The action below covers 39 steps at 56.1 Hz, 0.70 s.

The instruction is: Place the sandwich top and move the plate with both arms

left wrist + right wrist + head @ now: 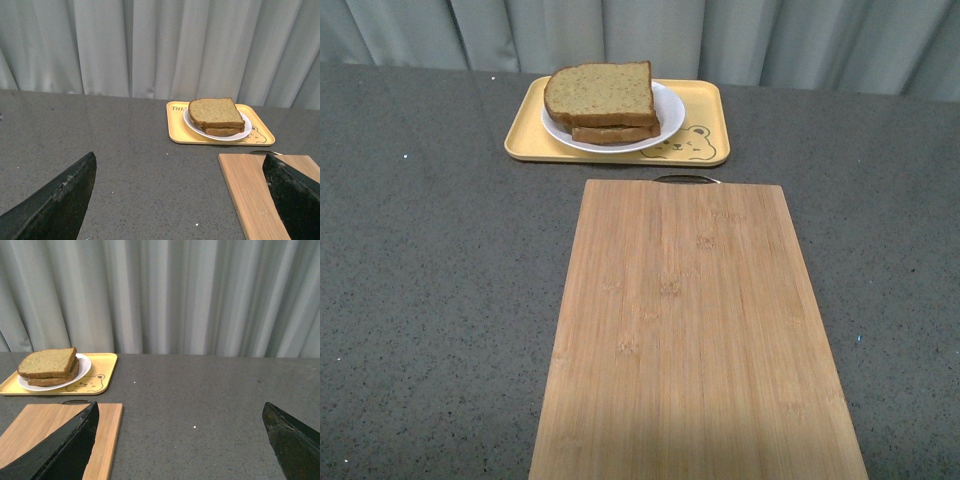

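Jaws of the left gripper (182,200) and right gripper (182,440) stand spread wide, released and holding nothing, above the dark grey speckled desk (430,280). The tan speckled sandwich top (600,93) lies stacked on a second slice upon the round white plate (669,112), which rests on the yellow rectangular bear tray (705,110), just beyond the bamboo cutting board (690,340).

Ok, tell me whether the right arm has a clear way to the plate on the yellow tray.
Probably yes. The right gripper is open, and only bare table and cutting board lie between it and the plate; reach itself can't be judged.
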### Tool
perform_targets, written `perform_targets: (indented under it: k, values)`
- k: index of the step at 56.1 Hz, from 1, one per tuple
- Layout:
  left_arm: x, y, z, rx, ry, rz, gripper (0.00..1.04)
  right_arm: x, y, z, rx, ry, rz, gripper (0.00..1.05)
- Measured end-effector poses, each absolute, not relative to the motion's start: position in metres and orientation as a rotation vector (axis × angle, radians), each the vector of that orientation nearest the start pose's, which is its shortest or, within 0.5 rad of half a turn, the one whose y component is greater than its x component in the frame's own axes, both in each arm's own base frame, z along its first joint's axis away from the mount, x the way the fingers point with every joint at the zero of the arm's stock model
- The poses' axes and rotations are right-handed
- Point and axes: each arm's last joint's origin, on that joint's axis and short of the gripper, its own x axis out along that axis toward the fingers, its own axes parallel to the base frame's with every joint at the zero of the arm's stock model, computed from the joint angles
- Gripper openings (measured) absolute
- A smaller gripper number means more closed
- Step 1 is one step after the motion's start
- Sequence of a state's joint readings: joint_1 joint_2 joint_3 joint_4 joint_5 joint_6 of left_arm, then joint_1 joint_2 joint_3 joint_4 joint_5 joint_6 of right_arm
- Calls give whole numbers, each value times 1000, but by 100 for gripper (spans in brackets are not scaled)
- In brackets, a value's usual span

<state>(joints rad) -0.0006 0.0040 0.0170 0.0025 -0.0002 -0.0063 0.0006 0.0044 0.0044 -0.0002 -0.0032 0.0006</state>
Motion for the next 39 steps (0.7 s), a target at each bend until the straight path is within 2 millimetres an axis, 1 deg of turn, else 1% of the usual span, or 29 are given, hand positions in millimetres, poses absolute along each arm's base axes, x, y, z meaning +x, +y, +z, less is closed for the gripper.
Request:
perform_targets:
  k: [39]
  values:
    - [97, 0, 169, -6, -15, 0, 98, 98, 0, 165, 1, 0, 4, 95]
